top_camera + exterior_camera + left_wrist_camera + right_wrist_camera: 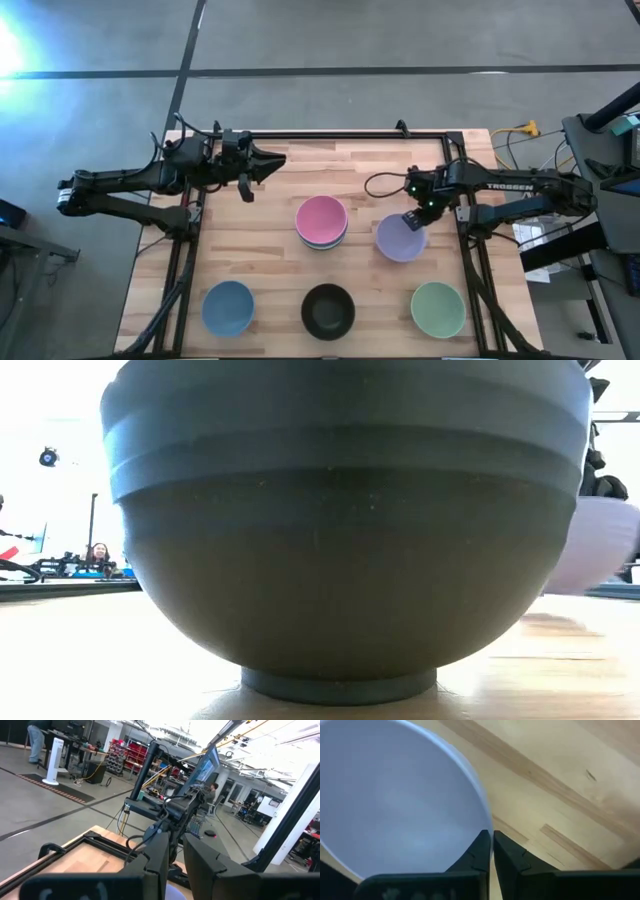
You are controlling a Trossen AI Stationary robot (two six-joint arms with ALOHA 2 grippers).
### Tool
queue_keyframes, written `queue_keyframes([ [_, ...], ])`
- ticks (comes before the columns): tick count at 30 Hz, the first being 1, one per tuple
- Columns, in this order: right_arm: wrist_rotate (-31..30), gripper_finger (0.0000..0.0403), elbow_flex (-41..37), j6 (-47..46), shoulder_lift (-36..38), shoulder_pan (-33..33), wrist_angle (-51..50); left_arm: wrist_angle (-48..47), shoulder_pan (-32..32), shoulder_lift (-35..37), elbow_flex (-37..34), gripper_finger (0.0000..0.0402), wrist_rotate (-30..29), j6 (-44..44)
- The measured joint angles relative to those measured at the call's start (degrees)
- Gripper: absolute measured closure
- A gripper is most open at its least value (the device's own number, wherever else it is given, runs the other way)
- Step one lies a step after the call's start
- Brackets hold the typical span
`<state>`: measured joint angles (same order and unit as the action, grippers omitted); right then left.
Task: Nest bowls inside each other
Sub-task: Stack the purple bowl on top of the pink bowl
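In the high view a pink bowl (321, 218) sits on top of a stack at the table's middle, with a teal rim (322, 244) showing under it. A blue bowl (228, 307), a black bowl (328, 310) and a pale green bowl (437, 308) stand apart along the near edge. The black bowl (345, 530) fills the low view. My right gripper (412, 220) is shut on the lavender bowl (401, 238), right of the stack. My left gripper (268, 160) hovers shut near the far left, touching nothing. No white bowls or second black bowl show. My right gripper pinches the lavender bowl's rim (486, 822) on its far right side, one finger inside the bowl and one finger (512, 857) outside. The fingers come from above, slanting in from the table's right. The bowl stays upright; whether it is lifted off the table I cannot tell.
The wooden table (260, 250) has a black frame rail (330, 134) along its far edge. Bare wood lies between the stack and the near row. Cables and equipment (600, 180) stand off the table's right side. A person (100, 552) sits far behind in the room.
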<state>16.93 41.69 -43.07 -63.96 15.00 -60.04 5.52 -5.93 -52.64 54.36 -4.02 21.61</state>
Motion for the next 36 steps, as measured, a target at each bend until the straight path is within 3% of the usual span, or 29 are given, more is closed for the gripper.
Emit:
queue_keyframes([
  [8,-0.5,0.0394,7.8,0.3,0.0,0.0,-0.7,0.0,0.0,0.0,0.0,0.0357,0.0,0.0],
  [17,-4.3,0.0394,26.4,2.7,-1.9,0.3,-1.9,0.0,0.0,1.0,0.0,0.0357,-0.1,-0.9],
  [29,-4.9,0.0394,60.0,23.6,-33.2,0.7,-20.5,0.0,-0.1,6.0,0.3,0.0357,-0.2,-2.7],
  [36,-4.5,0.0394,75.5,31.7,-46.0,0.6,-29.5,0.0,-0.1,11.5,0.0,0.0357,-0.2,-2.6],
])
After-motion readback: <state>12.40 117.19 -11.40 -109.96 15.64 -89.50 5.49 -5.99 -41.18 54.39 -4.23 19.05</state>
